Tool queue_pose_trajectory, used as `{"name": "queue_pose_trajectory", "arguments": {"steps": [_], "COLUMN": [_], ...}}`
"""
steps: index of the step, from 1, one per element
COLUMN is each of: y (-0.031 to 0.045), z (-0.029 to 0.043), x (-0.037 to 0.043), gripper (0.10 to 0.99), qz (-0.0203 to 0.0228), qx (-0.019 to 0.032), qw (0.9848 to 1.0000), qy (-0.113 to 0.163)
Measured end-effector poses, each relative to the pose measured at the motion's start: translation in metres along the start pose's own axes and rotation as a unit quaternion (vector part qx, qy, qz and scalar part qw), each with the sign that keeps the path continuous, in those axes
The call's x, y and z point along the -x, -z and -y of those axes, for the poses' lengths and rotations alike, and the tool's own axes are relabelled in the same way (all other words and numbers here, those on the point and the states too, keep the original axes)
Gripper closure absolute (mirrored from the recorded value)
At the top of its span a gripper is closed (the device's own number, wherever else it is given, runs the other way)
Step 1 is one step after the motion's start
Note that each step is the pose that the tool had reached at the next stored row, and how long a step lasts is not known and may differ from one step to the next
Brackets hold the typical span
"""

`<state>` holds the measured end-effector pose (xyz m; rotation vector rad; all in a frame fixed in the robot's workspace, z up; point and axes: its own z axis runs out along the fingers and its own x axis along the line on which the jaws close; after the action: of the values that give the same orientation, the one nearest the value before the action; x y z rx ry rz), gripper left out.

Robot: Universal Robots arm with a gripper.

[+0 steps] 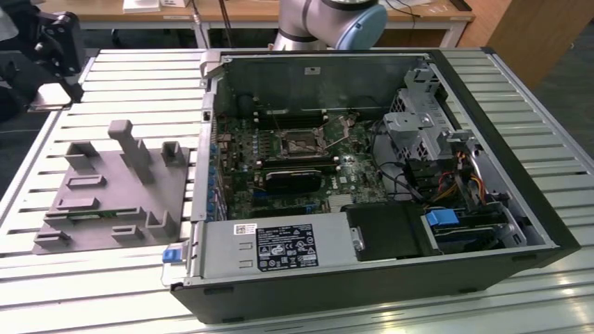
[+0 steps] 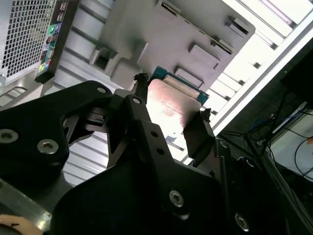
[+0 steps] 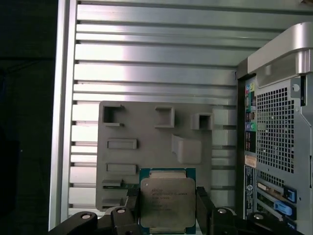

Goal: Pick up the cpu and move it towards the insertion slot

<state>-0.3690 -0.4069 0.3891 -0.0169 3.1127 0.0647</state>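
Gripper [image 3: 167, 195] pinches the cpu [image 3: 167, 203] by two opposite edges, holding it above the grey tray [image 3: 146, 127] (just beside the computer case [image 3: 276, 147]). Pick-up looks done. Carrying it toward the insertion slot [image 1: 302, 142] likely calls for a level, steady grip.

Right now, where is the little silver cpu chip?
In both wrist views the cpu is pinched between the fingers of the gripper. It is over the near edge of the grey tray, with the computer case beside the tray.

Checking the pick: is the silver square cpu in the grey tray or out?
Out: the gripper clamps the cpu above the grey tray.
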Motion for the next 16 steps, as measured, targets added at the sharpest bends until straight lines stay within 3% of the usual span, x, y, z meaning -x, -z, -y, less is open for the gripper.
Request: {"name": "queue_pose_trajectory", "arguments": {"steps": [16], "y": [-0.0017], "z": [0.0008], "x": [0.0633], "gripper": [0.545], "qz": [-0.0009], "qx": [0.0000], "qw": [1.0000], "qy": [0.000]}}
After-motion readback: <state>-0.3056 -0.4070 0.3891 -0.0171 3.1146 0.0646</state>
